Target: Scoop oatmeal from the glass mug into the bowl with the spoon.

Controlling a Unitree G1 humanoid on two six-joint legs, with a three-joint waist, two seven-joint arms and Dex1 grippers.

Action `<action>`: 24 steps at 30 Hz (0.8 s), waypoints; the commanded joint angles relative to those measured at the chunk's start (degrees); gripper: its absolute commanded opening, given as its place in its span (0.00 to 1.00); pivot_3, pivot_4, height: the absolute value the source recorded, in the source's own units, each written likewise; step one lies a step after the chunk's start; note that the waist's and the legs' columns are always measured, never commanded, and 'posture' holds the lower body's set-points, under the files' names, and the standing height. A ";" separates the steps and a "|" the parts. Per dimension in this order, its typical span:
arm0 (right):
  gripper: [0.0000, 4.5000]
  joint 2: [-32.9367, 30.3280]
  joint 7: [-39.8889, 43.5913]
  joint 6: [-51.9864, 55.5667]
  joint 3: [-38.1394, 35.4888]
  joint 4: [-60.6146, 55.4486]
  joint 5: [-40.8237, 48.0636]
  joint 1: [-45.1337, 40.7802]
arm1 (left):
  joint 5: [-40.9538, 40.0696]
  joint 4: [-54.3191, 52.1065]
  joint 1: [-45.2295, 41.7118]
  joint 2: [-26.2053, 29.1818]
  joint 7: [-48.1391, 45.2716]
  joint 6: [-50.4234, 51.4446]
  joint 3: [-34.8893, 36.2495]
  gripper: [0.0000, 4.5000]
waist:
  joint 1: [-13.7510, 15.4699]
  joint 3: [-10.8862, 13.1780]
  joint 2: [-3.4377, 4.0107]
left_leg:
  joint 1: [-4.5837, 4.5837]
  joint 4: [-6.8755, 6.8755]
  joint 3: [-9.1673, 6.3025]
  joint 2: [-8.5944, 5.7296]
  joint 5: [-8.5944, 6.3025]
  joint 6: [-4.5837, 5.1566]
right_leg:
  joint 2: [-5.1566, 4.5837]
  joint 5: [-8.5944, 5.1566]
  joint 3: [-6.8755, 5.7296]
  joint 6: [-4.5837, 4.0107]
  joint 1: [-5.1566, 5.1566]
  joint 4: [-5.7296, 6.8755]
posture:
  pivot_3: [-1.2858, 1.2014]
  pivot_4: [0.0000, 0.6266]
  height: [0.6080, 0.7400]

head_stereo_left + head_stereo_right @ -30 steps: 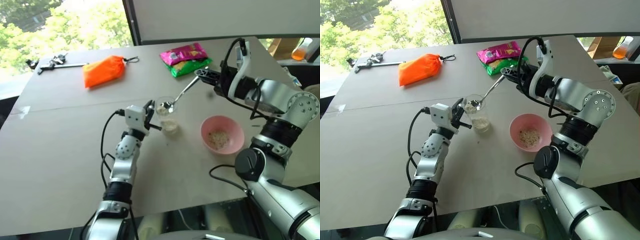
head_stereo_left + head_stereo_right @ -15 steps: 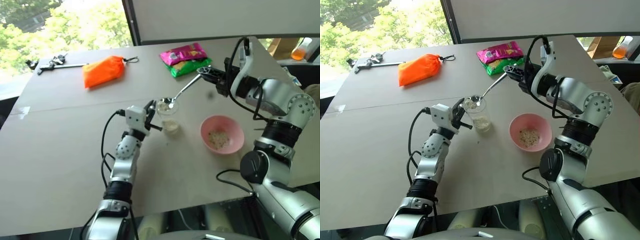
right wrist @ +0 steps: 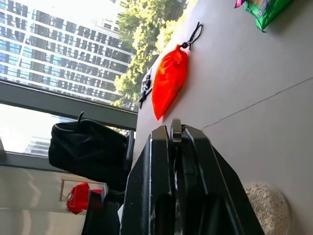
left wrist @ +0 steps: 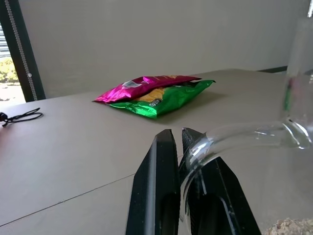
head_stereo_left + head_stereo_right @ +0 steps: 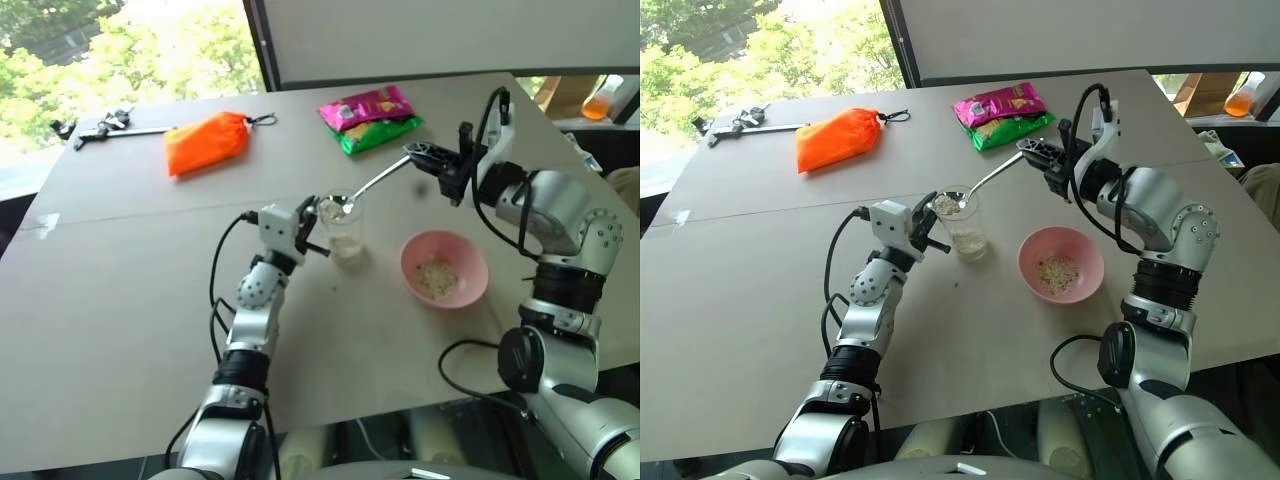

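Pale oatmeal [image 5: 332, 207] heaps on the spoon [image 5: 372, 185], whose oval end sits just over the rim of the glass mug [image 5: 341, 228] in the left eye view. A second ago that end was already at the mug's rim; now it is still at rim height, so I judge the scoop loaded and the carry to the bowl [image 5: 444, 268] as the step in hand. The bowl lies at about four o'clock from the mug, near but apart, with a small heap of flakes already in it. The right gripper [image 5: 432, 158], at two o'clock from the mug, has its fingers pinched tight on the spoon's handle. The left gripper [image 5: 307, 229] has its fingers clamped on the mug's handle at nine o'clock of the glass.

From the right eye view, an orange pouch [image 5: 837, 138] lies well away at eleven o'clock on the surface [image 5: 760, 300], and a pink and green snack pack [image 5: 1004, 115] at one o'clock.

Left wrist view: the two black fingers [image 4: 156, 196] close narrowly on the clear curved handle, with flakes at the mug's foot and the snack pack beyond.

Right wrist view: the fingers [image 3: 154, 196] are closed on the thin handle's edge; the mug's oatmeal shows below, the orange pouch further off
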 commanded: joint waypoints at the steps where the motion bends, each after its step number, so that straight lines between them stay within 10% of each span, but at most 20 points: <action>1: 0.00 -1.67 0.04 -3.98 1.66 -3.18 4.60 0.67 | -0.30 -0.33 -0.91 -0.06 -0.66 -1.38 -0.15 0.01 | 0.02 0.00 0.00 | 0.00 0.00 0.00 0.00 0.00 0.00 | 0.00 0.00 0.00 0.00 0.00 0.00 | 0.52 0.24 1.00; 24: 0.00 -8.78 6.84 -5.78 -2.39 -11.71 8.67 8.46 | 0.03 2.32 -2.24 -0.53 -2.18 -3.03 -0.57 0.01 | 0.24 0.00 -0.01 | -0.03 0.02 0.01 0.01 -0.01 0.02 | 0.01 0.00 -0.01 0.00 0.01 -0.03 | 0.52 0.24 1.00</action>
